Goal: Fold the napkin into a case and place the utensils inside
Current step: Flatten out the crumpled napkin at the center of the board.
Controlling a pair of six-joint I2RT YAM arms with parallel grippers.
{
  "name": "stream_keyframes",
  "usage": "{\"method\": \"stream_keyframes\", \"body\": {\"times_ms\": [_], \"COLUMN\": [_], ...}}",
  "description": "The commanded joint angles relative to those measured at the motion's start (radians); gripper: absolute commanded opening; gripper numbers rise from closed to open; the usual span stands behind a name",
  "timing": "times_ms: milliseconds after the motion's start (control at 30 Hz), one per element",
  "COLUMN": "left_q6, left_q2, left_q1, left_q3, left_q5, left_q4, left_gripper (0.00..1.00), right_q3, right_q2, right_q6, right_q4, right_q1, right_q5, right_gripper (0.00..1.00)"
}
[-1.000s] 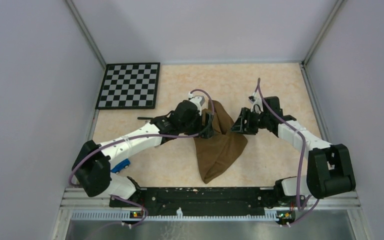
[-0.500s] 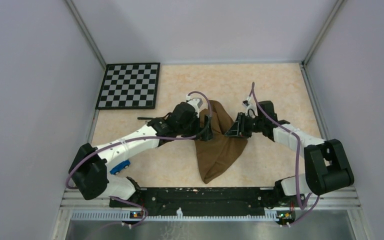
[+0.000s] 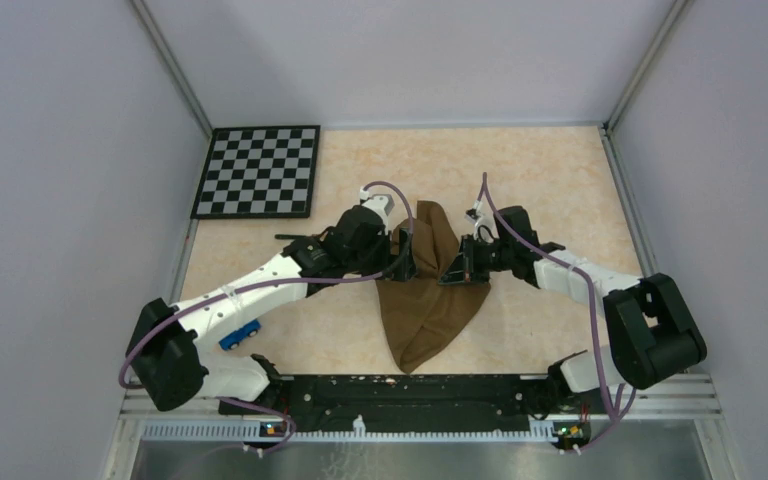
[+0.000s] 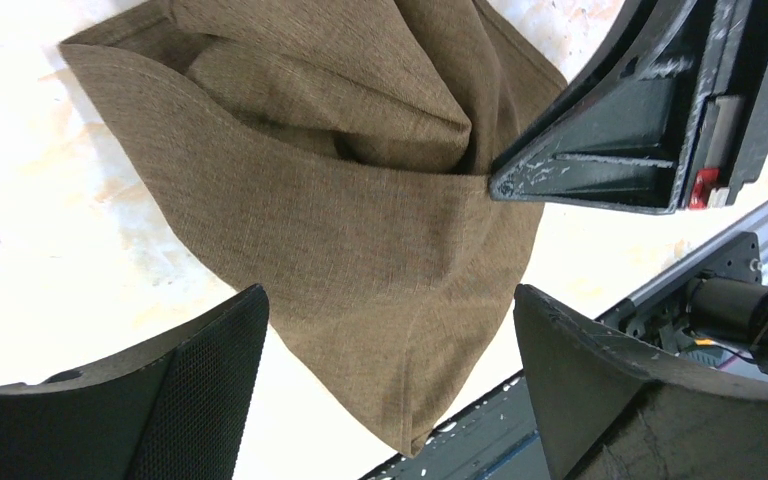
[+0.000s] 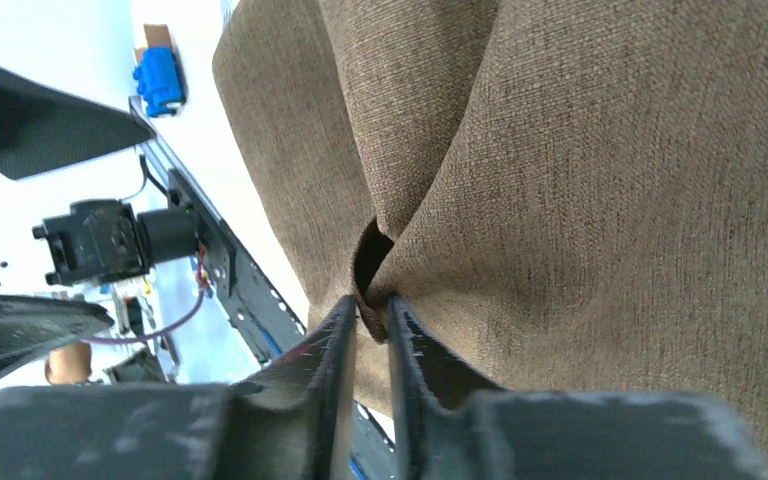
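The dark brown napkin (image 3: pixel 430 290) lies mid-table, folded into a rough tapering case, wide at the far end and pointed toward me. My right gripper (image 3: pixel 457 270) is shut on a raised fold at its right edge; in the right wrist view the fingertips (image 5: pixel 343 315) pinch a bunched loop of the napkin (image 5: pixel 580 180). My left gripper (image 3: pixel 401 262) stands open just left of the cloth. In its wrist view it (image 4: pixel 388 300) spans the napkin (image 4: pixel 360 230) without touching. One slim dark utensil (image 3: pixel 288 238) pokes out behind the left arm; the other is hidden.
A black-and-white checkerboard (image 3: pixel 258 171) lies at the far left corner. A small blue toy car (image 3: pixel 239 335) sits near the left arm's base and shows too in the right wrist view as the car (image 5: pixel 157 80). Grey walls enclose three sides; a black rail (image 3: pixel 400 390) runs along the near edge.
My right gripper moved left onto the napkin and shut on a fold of it. The left gripper opened wider and drew back slightly left. The napkin's right side bunched up.
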Motion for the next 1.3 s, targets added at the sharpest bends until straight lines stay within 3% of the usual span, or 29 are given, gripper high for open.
{"method": "stream_keyframes", "body": {"times_ms": [0,100,167,300,467,600,867,1133,1267], "left_q6": [0.027,0.045,0.057,0.063,0.088,0.131,0.28,0.284,0.287], "left_q2": [-0.063,-0.089,-0.116,-0.194,-0.349,-0.404,-0.291,-0.188,-0.156], "left_q1": [0.005,0.008,0.011,0.014,0.014,0.014,0.015,0.032,0.139], "left_q3": [-0.004,-0.003,0.003,0.028,-0.022,-0.034,-0.003,-0.091,-0.149], "left_q5": [-0.065,-0.072,-0.079,-0.121,-0.137,-0.082,0.152,-0.026,0.224], "left_q4": [-0.017,-0.019,-0.013,0.005,0.136,0.218,0.339,0.493,0.641], "left_gripper": [0.97,0.98,0.98,0.98,0.99,0.99,0.99,0.99,0.99], "right_q3": [0.038,0.114,0.167,0.326,0.568,0.775,1.082,1.21,1.231], "right_q2": [-0.066,-0.136,-0.164,-0.181,-0.16,-0.107,-0.002,0.041,0.041], "right_q6": [0.031,0.119,0.29,0.534,0.677,0.711,0.71,0.726,0.723], "right_q4": [-0.044,-0.055,-0.018,0.107,0.215,0.229,0.161,0.119,0.104], "right_q1": [0.022,0.02,0.013,0.007,0.007,0.007,0.007,0.006,0.007], "right_q5": [-0.007,-0.043,-0.032,0.063,0.196,0.26,0.293,0.307,0.306], "right_gripper": [0.0,0.0,0.0,0.0,0.0,0.0,0.0,0.0,0.0]}}
